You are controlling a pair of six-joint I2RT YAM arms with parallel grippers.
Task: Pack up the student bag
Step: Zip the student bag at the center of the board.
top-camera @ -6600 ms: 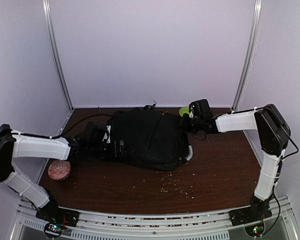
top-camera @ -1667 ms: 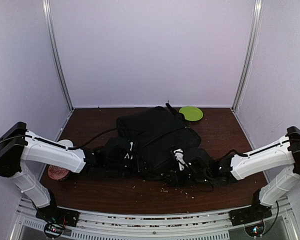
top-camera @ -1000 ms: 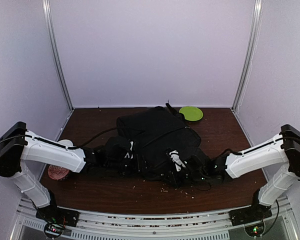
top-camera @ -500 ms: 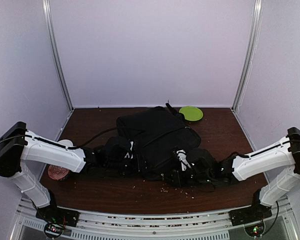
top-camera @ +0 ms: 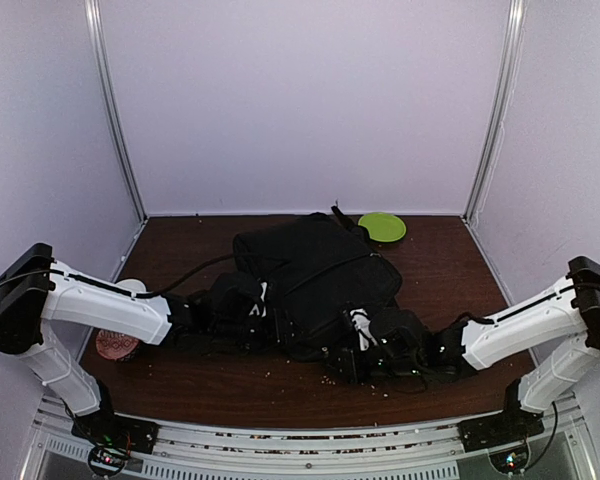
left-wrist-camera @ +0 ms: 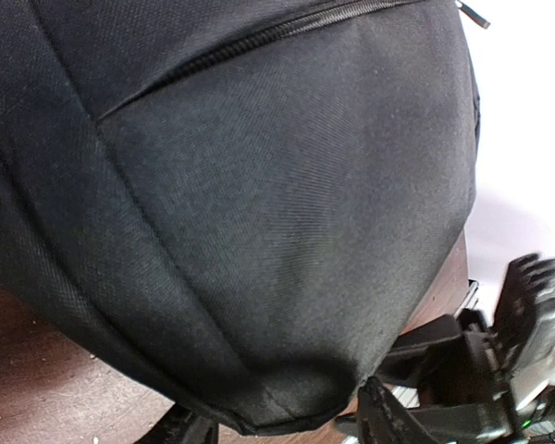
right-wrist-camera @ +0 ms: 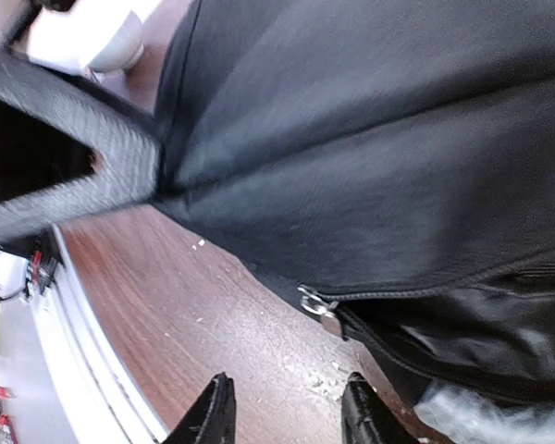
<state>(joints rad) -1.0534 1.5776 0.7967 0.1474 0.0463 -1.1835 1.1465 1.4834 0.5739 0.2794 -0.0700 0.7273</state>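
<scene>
I see a green plate (top-camera: 382,226) at the back of the brown table (top-camera: 450,270). A red patterned ball (top-camera: 113,345) sits far left. Little crumbs (top-camera: 352,378) lie near the front.

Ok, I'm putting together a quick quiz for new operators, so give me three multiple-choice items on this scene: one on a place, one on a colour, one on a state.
1. Where does the green disc lie?
A) near the table's far edge, beyond the backpack
B) on top of the backpack
C) at the table's near edge

2. What colour is the backpack?
A) beige
B) black
C) red

3. How do the right fingers stand?
A) clamped on the disc
B) shut together
C) apart, nothing between them

Answers:
1 A: the top view shows the disc flat on the wood close to the back wall.
2 B: its fabric is black in every view.
3 C: the right wrist view shows them spread over bare table, short of the zipper pull.
</scene>
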